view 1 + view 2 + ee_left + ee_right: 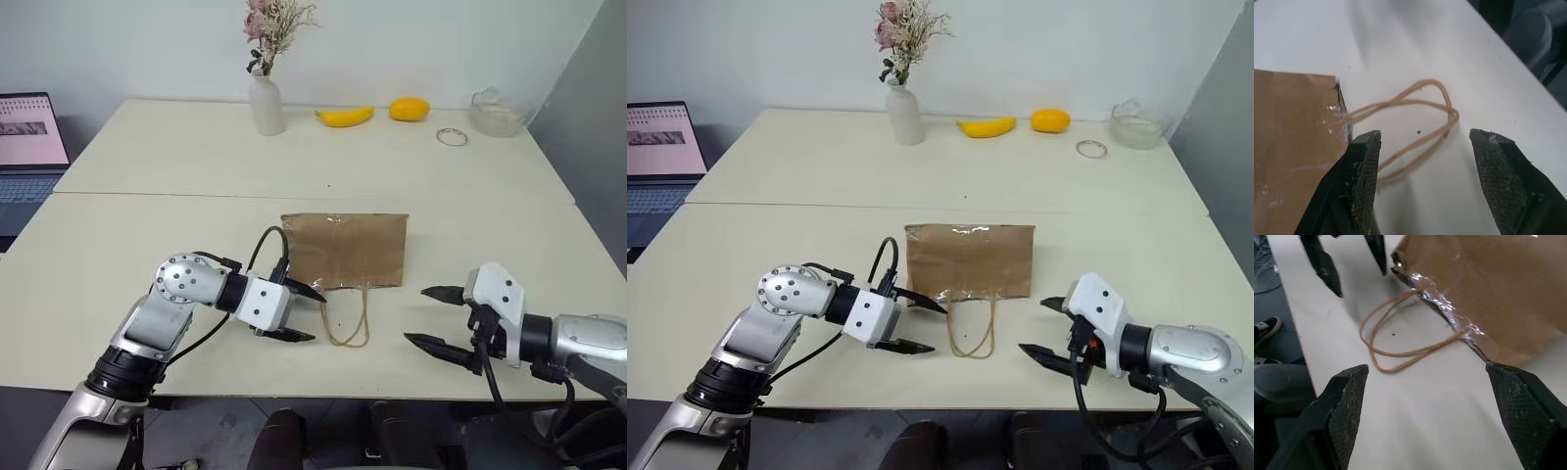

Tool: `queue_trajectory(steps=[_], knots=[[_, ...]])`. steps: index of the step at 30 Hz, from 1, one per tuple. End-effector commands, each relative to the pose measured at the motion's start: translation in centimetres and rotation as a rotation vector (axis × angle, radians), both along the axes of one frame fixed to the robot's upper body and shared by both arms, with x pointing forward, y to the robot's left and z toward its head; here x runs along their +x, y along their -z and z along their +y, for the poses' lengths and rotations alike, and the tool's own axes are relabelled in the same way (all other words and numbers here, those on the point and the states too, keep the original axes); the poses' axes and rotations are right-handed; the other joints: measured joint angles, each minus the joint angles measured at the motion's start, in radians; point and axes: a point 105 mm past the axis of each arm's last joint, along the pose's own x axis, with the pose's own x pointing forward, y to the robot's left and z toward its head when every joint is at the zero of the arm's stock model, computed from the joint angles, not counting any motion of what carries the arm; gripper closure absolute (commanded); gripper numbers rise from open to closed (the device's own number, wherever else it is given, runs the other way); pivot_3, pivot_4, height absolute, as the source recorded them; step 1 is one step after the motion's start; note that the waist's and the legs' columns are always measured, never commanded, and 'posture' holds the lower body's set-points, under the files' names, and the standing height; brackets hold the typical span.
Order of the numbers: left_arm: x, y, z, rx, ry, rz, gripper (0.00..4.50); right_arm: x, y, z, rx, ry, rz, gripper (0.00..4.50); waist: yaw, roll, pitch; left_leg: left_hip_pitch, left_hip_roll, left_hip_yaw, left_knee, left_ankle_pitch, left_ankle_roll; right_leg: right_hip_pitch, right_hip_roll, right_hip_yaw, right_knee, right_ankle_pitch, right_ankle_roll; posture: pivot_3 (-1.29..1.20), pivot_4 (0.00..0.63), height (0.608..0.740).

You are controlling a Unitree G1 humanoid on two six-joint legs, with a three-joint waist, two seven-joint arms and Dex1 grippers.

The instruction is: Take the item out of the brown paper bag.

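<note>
Tan loop handles [349, 318] trail toward me between both pincers, so the mouth is easy to reach. Left pincer [302, 313] spread beside the mouth corner; right pincer [434, 317] spread wide, opposite. Brown paper bag [345, 250] lies flat on the worktop [147, 225] just beyond; I'd guess the item is inside, hidden.
</note>
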Motion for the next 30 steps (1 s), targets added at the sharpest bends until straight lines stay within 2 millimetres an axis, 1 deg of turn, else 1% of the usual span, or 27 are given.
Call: queue_trajectory(steps=[1, 6, 10, 14, 19, 20, 21, 23, 24, 28, 29, 30], knots=[[0.4, 0.5, -0.6, 0.013, 0.055, -0.089, 1.46, -0.3, -0.7, 0.4, -0.001, -0.025, -0.041, 0.44, 0.000, 0.000, 0.000, 0.000, 0.000, 0.000, 0.000, 0.000, 0.000, 0.000, 0.000, 0.000, 0.000, 0.000, 0.000, 0.00, 0.150, 0.740], [1.2, 1.4, -2.0, -0.009, 0.067, -0.094, 1.46, -0.1, -0.8, 0.7, 0.003, -0.030, -0.047, 0.44, 0.001, 0.000, 0.000, -0.002, -0.001, 0.001, 0.000, 0.000, 0.000, 0.000, -0.001, 0.001, -0.002, 0.000, 0.001, 0.00, 0.150, 0.740], [2.0, 1.3, -3.4, -0.052, 0.053, -0.106, 1.46, -0.1, -0.6, 0.6, -0.007, -0.029, -0.044, 0.44, 0.002, 0.000, 0.000, -0.002, -0.001, 0.001, 0.001, 0.000, 0.000, 0.000, -0.001, 0.000, -0.001, 0.000, 0.001, 0.00, 0.150, 0.740], [2.1, 1.8, -4.0, -0.058, 0.061, -0.118, 1.46, -0.1, -0.4, 0.4, -0.022, -0.028, -0.040, 0.44, -0.001, 0.000, 0.000, -0.001, -0.001, 0.001, 0.001, 0.000, 0.000, 0.000, 0.000, 0.001, 0.000, 0.000, 0.001, 0.00, 0.150, 0.740], [1.6, 2.1, -5.6, -0.098, 0.092, -0.117, 1.46, -0.2, -0.3, 0.7, -0.016, -0.035, -0.041, 0.44, 0.001, 0.000, 0.000, -0.001, -0.001, 0.001, 0.001, 0.000, 0.000, 0.000, 0.000, 0.000, 0.000, 0.000, 0.001, 0.00, 0.150, 0.740], [1.5, 2.0, -5.9, -0.118, 0.092, -0.107, 1.86, -0.3, -0.3, 0.8, -0.015, -0.037, -0.040, 0.44, 0.001, 0.000, 0.000, -0.001, -0.001, 0.001, 0.001, 0.000, 0.000, 0.000, -0.001, 0.001, 0.000, 0.000, 0.001, 0.00, 0.150, 0.740], [1.3, 1.8, -6.2, -0.134, 0.088, -0.087, 2.11, -0.3, -0.2, 0.8, -0.015, -0.039, -0.039, 0.44, 0.001, 0.000, 0.000, -0.002, -0.001, 0.001, 0.001, 0.000, 0.000, 0.000, -0.001, 0.000, 0.000, 0.000, 0.001, 0.00, 0.150, 0.740], [1.4, 0.5, -6.9, -0.207, 0.037, -0.001, 2.67, -0.4, 0.1, 0.9, -0.020, -0.044, -0.032, 0.44, 0.001, 0.000, 0.000, -0.002, -0.001, 0.001, 0.001, 0.000, 0.000, 0.000, -0.001, 0.001, 0.000, 0.000, 0.001, 0.00, 0.150, 0.740], [1.4, -0.2, -7.1, -0.241, 0.014, 0.041, 3.04, -0.5, 0.2, 1.0, -0.025, -0.048, -0.029, 0.44, 0.000, 0.000, 0.000, -0.002, -0.001, 0.001, 0.001, 0.000, 0.000, 0.000, 0.000, 0.000, 0.000, 0.000, 0.001, 0.00, 0.150, 0.740], [1.9, -2.9, -7.2, -0.309, -0.039, 0.113, 4.29, -1.3, 0.9, 1.7, -0.028, -0.097, 0.006, 0.44, -0.001, 0.000, 0.000, -0.001, -0.001, 0.000, 0.001, 0.000, 0.000, 0.000, 0.000, 0.000, 0.000, 0.000, 0.001, 0.00, 0.150, 0.740], [1.9, -3.4, -7.2, -0.322, -0.050, 0.127, 4.45, -1.5, 0.9, 2.0, -0.022, -0.110, 0.013, 0.44, -0.002, 0.000, 0.000, -0.001, -0.001, 0.000, 0.001, 0.000, 0.000, 0.000, 0.000, 0.000, 0.000, 0.000, 0.001, 0.00, 0.150, 0.740], [2.0, -4.0, -7.2, -0.338, -0.063, 0.140, 4.45, -1.6, 1.0, 2.4, -0.013, -0.121, 0.018, 0.44, -0.002, 0.000, 0.000, -0.001, 0.000, 0.000, 0.001, 0.000, 0.000, 0.000, 0.001, 0.000, 0.000, 0.000, 0.001, 0.00, 0.150, 0.740]])
